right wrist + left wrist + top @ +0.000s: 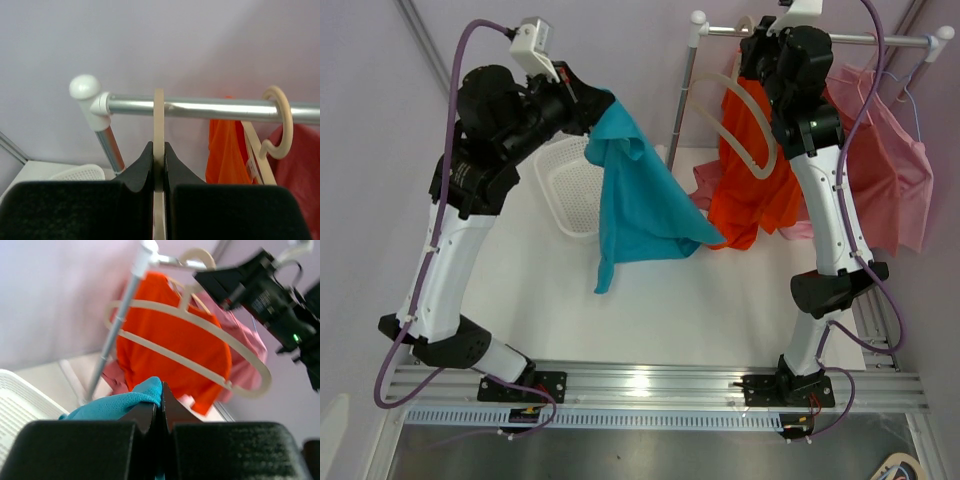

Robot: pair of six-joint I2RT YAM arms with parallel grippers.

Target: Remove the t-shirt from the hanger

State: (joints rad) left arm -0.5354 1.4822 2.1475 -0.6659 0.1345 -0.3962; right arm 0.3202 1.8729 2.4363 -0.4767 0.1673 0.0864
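A teal t-shirt hangs free from my left gripper, which is shut on its top edge, high above the table. In the left wrist view the teal cloth is pinched between the jaws of the left gripper. My right gripper is up at the rail, shut on the hook of a bare cream hanger. The right wrist view shows the right gripper clamping the hanger's hook against the rail. The hanger carries no cloth.
A metal clothes rail crosses the back right, with an orange shirt and a pink shirt hanging from it. A white basket stands behind the teal shirt. Pink cloth lies on the table near the rail's post.
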